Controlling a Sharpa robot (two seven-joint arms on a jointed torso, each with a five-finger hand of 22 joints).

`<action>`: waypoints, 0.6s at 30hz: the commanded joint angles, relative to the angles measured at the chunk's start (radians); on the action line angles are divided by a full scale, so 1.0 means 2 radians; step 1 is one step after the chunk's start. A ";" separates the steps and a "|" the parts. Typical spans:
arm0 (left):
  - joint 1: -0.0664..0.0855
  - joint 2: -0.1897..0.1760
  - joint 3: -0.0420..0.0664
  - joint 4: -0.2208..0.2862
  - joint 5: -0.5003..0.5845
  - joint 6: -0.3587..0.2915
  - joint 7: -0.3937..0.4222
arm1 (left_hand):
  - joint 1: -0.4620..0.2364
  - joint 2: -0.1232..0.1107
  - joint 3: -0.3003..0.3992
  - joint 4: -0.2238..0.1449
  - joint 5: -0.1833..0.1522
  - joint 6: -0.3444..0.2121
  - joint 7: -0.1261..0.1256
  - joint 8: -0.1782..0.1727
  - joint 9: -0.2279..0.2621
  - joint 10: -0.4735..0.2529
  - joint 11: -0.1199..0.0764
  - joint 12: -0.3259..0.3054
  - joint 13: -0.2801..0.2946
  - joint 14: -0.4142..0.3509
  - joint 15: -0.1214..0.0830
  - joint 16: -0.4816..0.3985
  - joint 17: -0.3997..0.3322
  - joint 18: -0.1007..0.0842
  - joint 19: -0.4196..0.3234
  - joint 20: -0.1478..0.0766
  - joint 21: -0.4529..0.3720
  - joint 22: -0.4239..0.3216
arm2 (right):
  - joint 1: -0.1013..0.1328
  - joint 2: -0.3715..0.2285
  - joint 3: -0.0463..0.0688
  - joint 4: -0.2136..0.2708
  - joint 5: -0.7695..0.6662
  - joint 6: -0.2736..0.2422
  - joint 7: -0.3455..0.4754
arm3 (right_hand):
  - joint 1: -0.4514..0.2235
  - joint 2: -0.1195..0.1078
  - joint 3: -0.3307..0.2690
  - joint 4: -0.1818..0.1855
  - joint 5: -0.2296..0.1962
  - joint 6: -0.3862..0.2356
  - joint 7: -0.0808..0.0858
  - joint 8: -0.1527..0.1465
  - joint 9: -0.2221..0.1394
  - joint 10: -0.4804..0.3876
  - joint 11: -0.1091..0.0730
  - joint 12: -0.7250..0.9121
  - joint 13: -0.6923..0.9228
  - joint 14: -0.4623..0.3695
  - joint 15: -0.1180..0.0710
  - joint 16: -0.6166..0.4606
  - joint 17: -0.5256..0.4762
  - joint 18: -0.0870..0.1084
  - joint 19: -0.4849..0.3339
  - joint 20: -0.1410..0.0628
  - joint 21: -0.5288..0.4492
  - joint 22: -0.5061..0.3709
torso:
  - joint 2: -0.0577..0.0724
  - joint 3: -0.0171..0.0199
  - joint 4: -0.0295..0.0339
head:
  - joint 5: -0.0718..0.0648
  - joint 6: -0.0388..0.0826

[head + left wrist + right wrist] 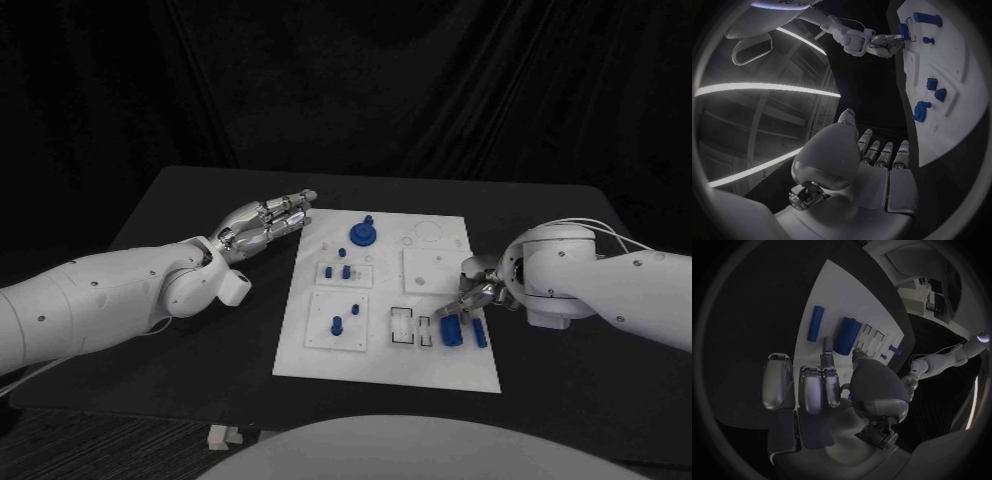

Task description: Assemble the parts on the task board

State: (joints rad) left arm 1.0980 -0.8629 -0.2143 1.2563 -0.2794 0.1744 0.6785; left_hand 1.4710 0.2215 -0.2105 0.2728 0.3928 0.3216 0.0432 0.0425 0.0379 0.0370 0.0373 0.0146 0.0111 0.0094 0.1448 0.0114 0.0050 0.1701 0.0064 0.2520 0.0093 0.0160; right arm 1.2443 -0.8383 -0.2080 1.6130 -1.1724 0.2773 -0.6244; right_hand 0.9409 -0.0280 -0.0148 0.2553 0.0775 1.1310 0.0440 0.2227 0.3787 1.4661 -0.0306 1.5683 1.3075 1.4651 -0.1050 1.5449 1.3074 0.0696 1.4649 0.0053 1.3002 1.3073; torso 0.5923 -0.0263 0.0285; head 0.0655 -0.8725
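The white task board lies mid-table. A round blue part with a peg stands near its far edge, two small blue parts sit below it, and a blue peg stands in a square inset. Two blue cylinders lie near the board's right edge, a slim one and a thick one. My right hand hovers just beyond them, its fingertips close to the thick cylinder, nothing held. My left hand floats flat by the board's far left corner, fingers straight and empty.
Rectangular slots lie left of the cylinders. A plain square inset sits in front of my right hand. Bare black table flanks the board on both sides, and a black curtain backs the table.
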 commanded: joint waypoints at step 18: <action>-0.002 0.002 0.000 0.002 0.004 0.011 0.049 | 0.005 0.003 0.000 -0.002 0.004 -0.002 -0.002 -0.001 0.000 0.000 0.003 0.000 0.000 0.000 0.000 -0.002 0.000 0.004 0.001 0.006 -0.001 0.003 | -0.014 0.022 0.000 -0.021 0.001 -0.001 -0.010 | 0.031 -0.016 0.021 -0.019 0.173 -0.023 -0.001 0.008 0.051 0.052 0.000 0.001 0.132 0.041 0.007 -0.019 0.075 0.001 -0.004 0.007 -0.029 0.084 | 0.000 0.0000 0.0003 | 0.001 0.000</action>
State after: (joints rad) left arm 1.0964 -0.8607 -0.2143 1.2576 -0.2794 0.1806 0.6785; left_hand 1.4748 0.2253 -0.2077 0.2700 0.4007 0.3216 0.0432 0.0425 0.0379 0.0396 0.0399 0.0146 0.0111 0.0094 0.1448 0.0114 0.0052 0.1702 0.0100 0.2557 0.0094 0.0216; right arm 1.2232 -0.7969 -0.2059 1.5730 -1.1716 0.2738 -0.6273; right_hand 0.9945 -0.0618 0.0216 0.2187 0.3947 1.0911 0.0420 0.2359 0.4736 1.4662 -0.0306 1.5683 1.3074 1.4677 -0.0953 1.5132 1.3074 0.0697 1.4612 0.0161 1.2449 1.3080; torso 0.5923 -0.0263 0.0290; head 0.0680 -0.8725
